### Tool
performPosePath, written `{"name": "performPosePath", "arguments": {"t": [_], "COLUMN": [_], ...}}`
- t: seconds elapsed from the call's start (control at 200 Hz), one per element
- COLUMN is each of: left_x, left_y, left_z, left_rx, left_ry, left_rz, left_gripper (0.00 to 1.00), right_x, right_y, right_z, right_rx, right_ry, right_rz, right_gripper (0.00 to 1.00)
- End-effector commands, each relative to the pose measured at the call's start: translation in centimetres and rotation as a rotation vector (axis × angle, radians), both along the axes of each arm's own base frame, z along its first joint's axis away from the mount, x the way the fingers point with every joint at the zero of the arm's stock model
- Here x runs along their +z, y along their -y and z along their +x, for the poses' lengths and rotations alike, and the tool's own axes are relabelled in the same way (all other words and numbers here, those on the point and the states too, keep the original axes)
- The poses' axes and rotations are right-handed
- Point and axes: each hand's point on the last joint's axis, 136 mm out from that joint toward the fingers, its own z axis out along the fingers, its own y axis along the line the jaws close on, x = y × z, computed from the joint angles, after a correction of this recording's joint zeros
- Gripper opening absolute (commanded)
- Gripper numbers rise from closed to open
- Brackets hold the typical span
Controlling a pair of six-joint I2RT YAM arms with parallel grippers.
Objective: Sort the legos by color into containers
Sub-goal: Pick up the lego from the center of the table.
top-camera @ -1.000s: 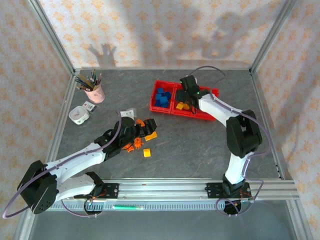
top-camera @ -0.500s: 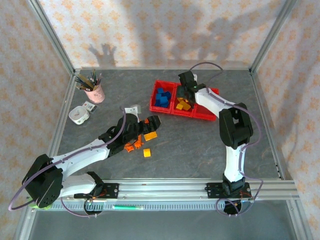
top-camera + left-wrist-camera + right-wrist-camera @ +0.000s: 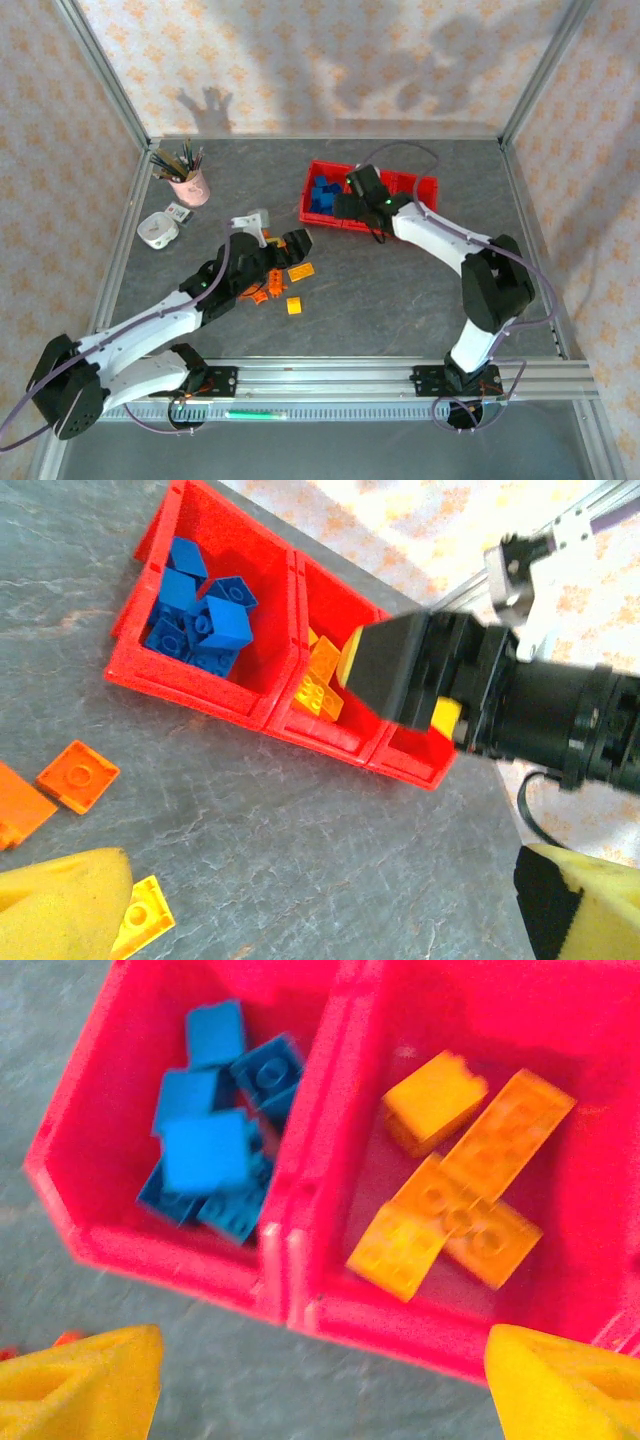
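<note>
You have bare desk (image 3: 420, 300) across the right half, in front of the containers (image 3: 322, 221) — wide room to pass. Your right tool (image 3: 345, 207) hangs over the middle bin and blocks the way in from above. Scattered legos (image 3: 293, 306) clutter the ground around your left tool (image 3: 292, 247). Far left stand the pink cup (image 3: 193, 187) and a white round object (image 3: 157, 229) — the gap between them looks narrow, though it's hard to judge.

My right arm (image 3: 432, 226) reaches forward and bends left at the elbow, jaws spread wide, pointing down; my left arm (image 3: 150, 325) stretches low toward the right, jaws also parted wide
</note>
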Motion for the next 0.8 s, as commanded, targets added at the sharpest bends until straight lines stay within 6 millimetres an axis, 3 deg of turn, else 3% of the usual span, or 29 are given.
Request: {"name": "performPosePath", "arguments": {"t": [0.0, 0.46, 0.796], "left_x": [-1.8, -2.9, -3.4], "left_y": [-2.5, -7.4, -8.2], "left_z": [-0.9, -4.2, -4.6], "left_rx": [0.071, 0.193, 0.224], "left_ry": [-0.040, -0.070, -0.075], "left_rz": [0.051, 0.066, 0.068], "left_gripper": [0.99, 0.99, 0.99], "right_x": [-0.1, -5.6, -9.3], "right_y": [-1.6, -10.7, -12.9], "right_z": [-2.3, -10.7, -12.0], "right_rx": [0.041, 0.295, 0.321], "right_ry": [-0.015, -0.097, -0.141], "right_rz": [0.032, 0.013, -0.035], "right_gripper": [0.84, 0.86, 0.88]}}
